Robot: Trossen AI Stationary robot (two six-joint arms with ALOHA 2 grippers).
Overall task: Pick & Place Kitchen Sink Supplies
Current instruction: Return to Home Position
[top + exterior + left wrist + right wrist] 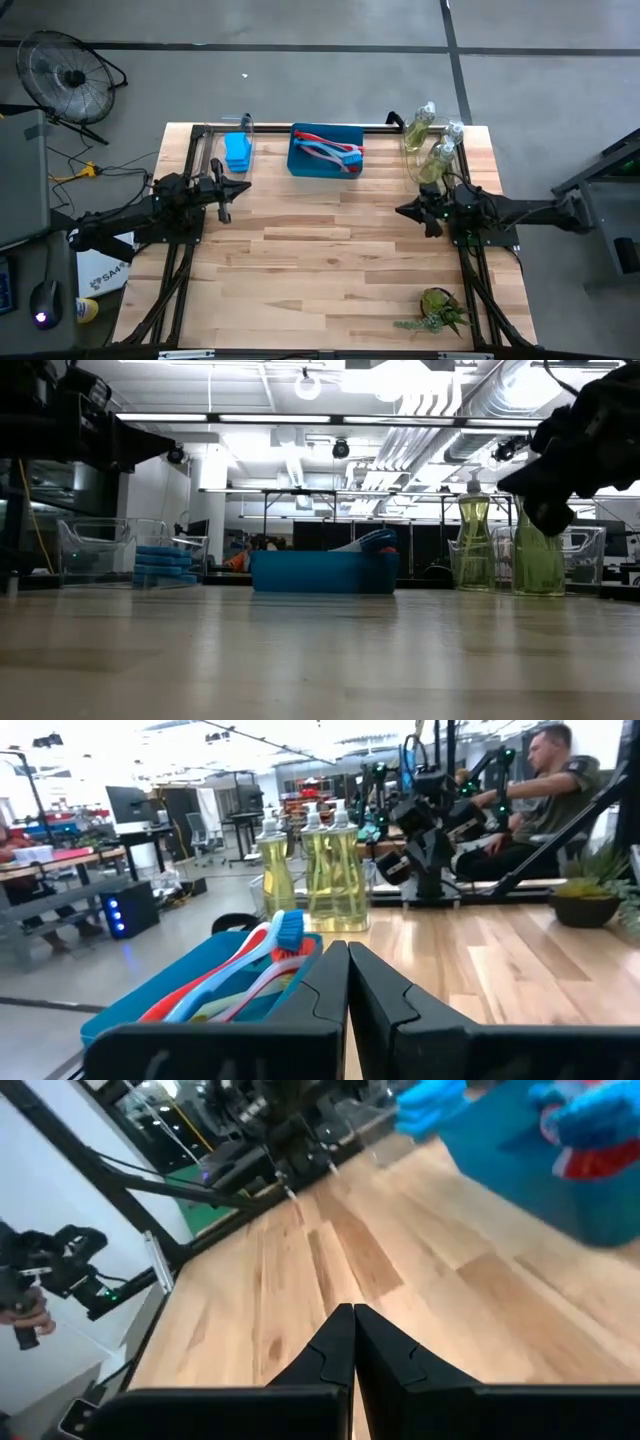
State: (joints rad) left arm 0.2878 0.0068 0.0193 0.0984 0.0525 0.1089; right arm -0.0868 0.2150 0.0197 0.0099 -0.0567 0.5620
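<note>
High view: brushes [330, 152] binned upper centre; left gripper [240, 188] and right gripper [403, 211] closed empty, apparently homing; next, park clear.

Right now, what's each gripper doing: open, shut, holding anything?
Left gripper: shut, empty, over the table's left side.
Right gripper: shut, empty, over the table's right side.

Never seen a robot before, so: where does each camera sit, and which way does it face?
High view: above, looking straight down on the wooden table, the left arm and right arm showing.
Low view: at tabletop height, facing the blue rectangular tray; the right arm shows upper right.
Left wrist view: over the shut left gripper, toward the clear bottles of yellow-green liquid.
Right wrist view: over the shut right gripper, toward the left arm.
Shared: the tray appears in all four.
</note>
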